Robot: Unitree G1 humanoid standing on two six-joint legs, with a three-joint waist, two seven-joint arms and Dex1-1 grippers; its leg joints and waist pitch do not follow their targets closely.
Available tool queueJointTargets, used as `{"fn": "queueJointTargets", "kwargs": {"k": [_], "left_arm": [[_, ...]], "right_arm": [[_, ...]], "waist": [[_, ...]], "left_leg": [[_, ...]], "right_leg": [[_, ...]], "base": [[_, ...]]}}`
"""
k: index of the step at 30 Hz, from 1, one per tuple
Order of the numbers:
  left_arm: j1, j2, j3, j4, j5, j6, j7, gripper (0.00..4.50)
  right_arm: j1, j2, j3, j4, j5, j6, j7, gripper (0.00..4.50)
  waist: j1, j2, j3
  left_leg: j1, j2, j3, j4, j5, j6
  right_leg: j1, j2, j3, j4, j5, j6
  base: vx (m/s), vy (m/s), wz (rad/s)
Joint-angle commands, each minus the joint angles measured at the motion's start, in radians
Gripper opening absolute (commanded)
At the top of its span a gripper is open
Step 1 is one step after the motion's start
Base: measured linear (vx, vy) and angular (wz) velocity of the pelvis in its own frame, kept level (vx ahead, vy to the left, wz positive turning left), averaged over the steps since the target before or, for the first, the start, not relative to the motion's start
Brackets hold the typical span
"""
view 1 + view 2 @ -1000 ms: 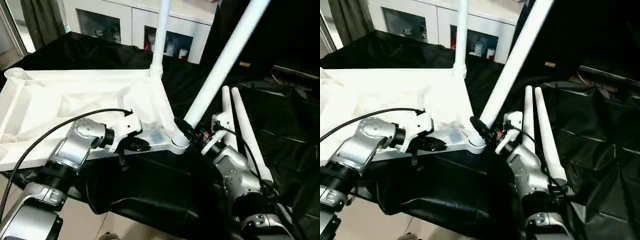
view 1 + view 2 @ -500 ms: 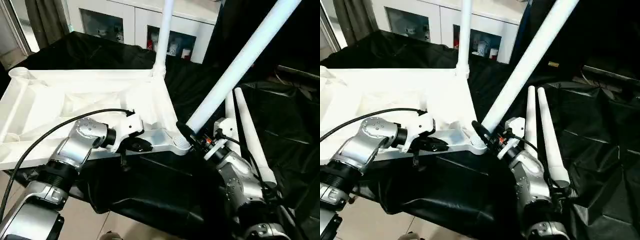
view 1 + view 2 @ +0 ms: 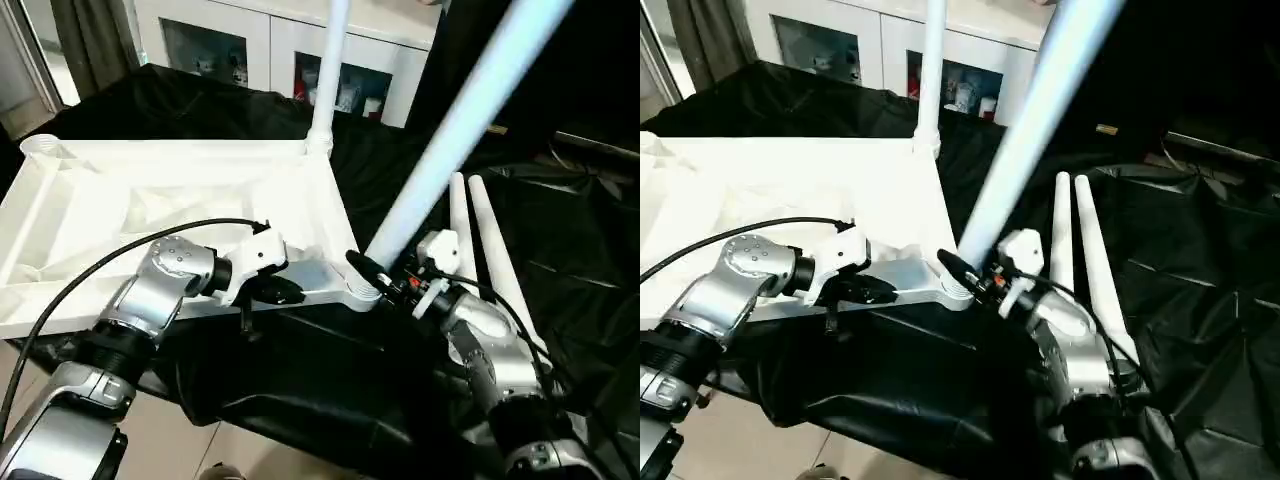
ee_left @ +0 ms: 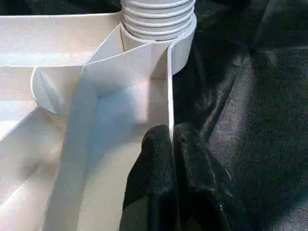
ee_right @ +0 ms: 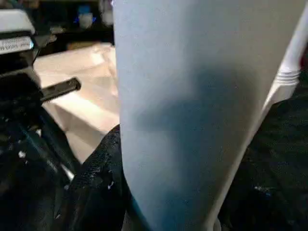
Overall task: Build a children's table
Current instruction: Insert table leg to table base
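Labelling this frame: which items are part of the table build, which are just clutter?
Job:
- table top
- fitted leg
- leg held by right gripper
- two spare legs
- left gripper, pinching the rim

Lying about:
- white cabinet
- black sheet

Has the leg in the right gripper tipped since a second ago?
Yes. The held leg now leans steeper, its top nearer the upright leg; its base stays at the near corner socket in the right gripper.

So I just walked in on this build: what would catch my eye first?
The long white leg slanting up from the near corner socket, held low by the right hand. Next, the upturned tabletop on black cloth, its near rim pinched by the left hand, and one leg already upright at the far corner.
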Motion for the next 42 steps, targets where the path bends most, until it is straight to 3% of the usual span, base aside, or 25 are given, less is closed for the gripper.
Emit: {"fn": "queueJointTargets", "kwargs": {"k": [1,6,10,13,16,20,25,34,36,37,38,39,42], "left_arm": [[0.010,0.018,-0.020,0.022,0.028,0.004,-0.005,0.00],[0.008,0.017,-0.026,0.021,0.026,0.001,-0.009,0.00],[0.004,0.015,-0.033,0.019,0.026,-0.009,-0.018,0.00],[0.007,0.013,-0.037,0.013,0.021,-0.020,-0.031,0.00],[0.013,0.010,-0.049,0.006,0.011,-0.036,-0.063,0.00],[0.017,0.022,-0.081,0.007,0.025,-0.045,-0.108,0.00],[0.008,0.036,-0.105,0.021,0.048,-0.062,-0.139,0.00],[-0.031,0.043,-0.108,0.082,0.084,-0.061,-0.105,0.00],[-0.040,0.035,-0.096,0.105,0.094,-0.036,-0.052,0.00],[-0.044,0.030,-0.088,0.115,0.096,-0.022,-0.027,0.00],[-0.046,0.019,-0.074,0.120,0.088,0.001,-0.005,0.00],[-0.049,0.010,-0.062,0.123,0.080,0.019,0.011,0.00],[-0.066,-0.028,-0.027,0.132,0.064,0.100,0.088,0.00]], "right_arm": [[0.006,-0.026,0.020,0.066,-0.038,0.070,0.023,1.91],[-0.041,-0.033,0.044,0.126,-0.048,0.093,0.069,1.91],[-0.069,-0.043,0.069,0.167,-0.055,0.077,0.147,1.91],[-0.068,-0.045,0.070,0.171,-0.042,0.084,0.185,1.91],[-0.069,-0.049,0.073,0.192,-0.040,0.078,0.226,1.91],[-0.076,-0.055,0.079,0.237,-0.058,0.051,0.256,1.91],[-0.090,-0.057,0.081,0.265,-0.066,0.038,0.278,1.91],[-0.126,-0.043,0.062,0.330,-0.081,0.007,0.256,1.91],[-0.138,-0.029,0.043,0.362,-0.095,-0.018,0.163,1.91],[-0.145,-0.021,0.031,0.383,-0.104,-0.035,0.103,1.91],[-0.152,-0.010,0.013,0.403,-0.102,-0.030,0.043,1.91],[-0.158,-0.001,-0.001,0.418,-0.098,-0.023,-0.003,1.91],[-0.163,0.031,-0.028,0.440,-0.091,-0.021,-0.109,1.91]], "waist": [[0.002,0.017,-0.051],[-0.001,0.016,-0.052],[-0.002,0.009,-0.052],[-0.002,0.006,-0.054],[-0.001,0.006,-0.058],[-0.003,0.007,-0.058],[-0.004,0.008,-0.054],[-0.005,0.007,-0.053],[-0.005,0.007,-0.048],[-0.007,0.005,-0.041],[-0.008,-0.002,-0.040],[-0.009,0.003,-0.040],[-0.008,0.002,-0.039]], "left_leg": [[-0.005,0.021,0.000,-0.073,-0.134,0.022],[-0.006,0.021,0.001,-0.072,-0.128,0.020],[-0.004,0.023,0.001,-0.072,-0.145,0.021],[-0.006,0.023,0.001,-0.070,-0.125,0.029],[-0.006,0.022,0.003,-0.067,-0.081,0.043],[-0.004,0.023,0.004,-0.067,-0.089,0.047],[0.001,0.026,0.002,-0.074,-0.162,0.026],[0.003,0.027,0.000,-0.077,-0.190,0.009],[0.005,0.027,-0.001,-0.080,-0.224,0.005],[0.010,0.025,-0.003,-0.085,-0.282,-0.009],[0.011,0.025,-0.005,-0.086,-0.295,-0.013],[0.015,0.025,-0.010,-0.088,-0.312,-0.021],[0.016,0.027,-0.013,-0.090,-0.328,-0.019]], "right_leg": [[0.051,-0.082,0.041,-0.080,-0.076,-0.203],[0.049,-0.083,0.039,-0.078,-0.064,-0.210],[0.047,-0.084,0.040,-0.081,-0.105,-0.205],[0.049,-0.084,0.040,-0.078,-0.076,-0.209],[0.051,-0.083,0.039,-0.069,0.012,-0.225],[0.050,-0.083,0.038,-0.069,0.028,-0.237],[0.045,-0.085,0.038,-0.080,-0.079,-0.226],[0.042,-0.086,0.040,-0.084,-0.124,-0.218],[0.040,-0.086,0.040,-0.090,-0.182,-0.210],[0.032,-0.089,0.041,-0.102,-0.318,-0.185],[0.033,-0.090,0.042,-0.106,-0.372,-0.170],[0.028,-0.093,0.043,-0.111,-0.444,-0.148],[0.022,-0.094,0.043,-0.117,-0.492,-0.127]], "base": [[0.000,0.000,0.00],[0.000,0.000,0.00],[0.000,0.000,0.00],[0.000,0.000,0.00],[0.000,0.000,0.00],[0.000,0.000,0.00],[0.000,0.000,0.00],[0.000,0.000,0.00],[0.000,0.000,0.00],[0.000,0.000,0.00],[0.000,0.000,0.00],[0.000,0.000,0.00],[0.000,0.000,0.00]]}}
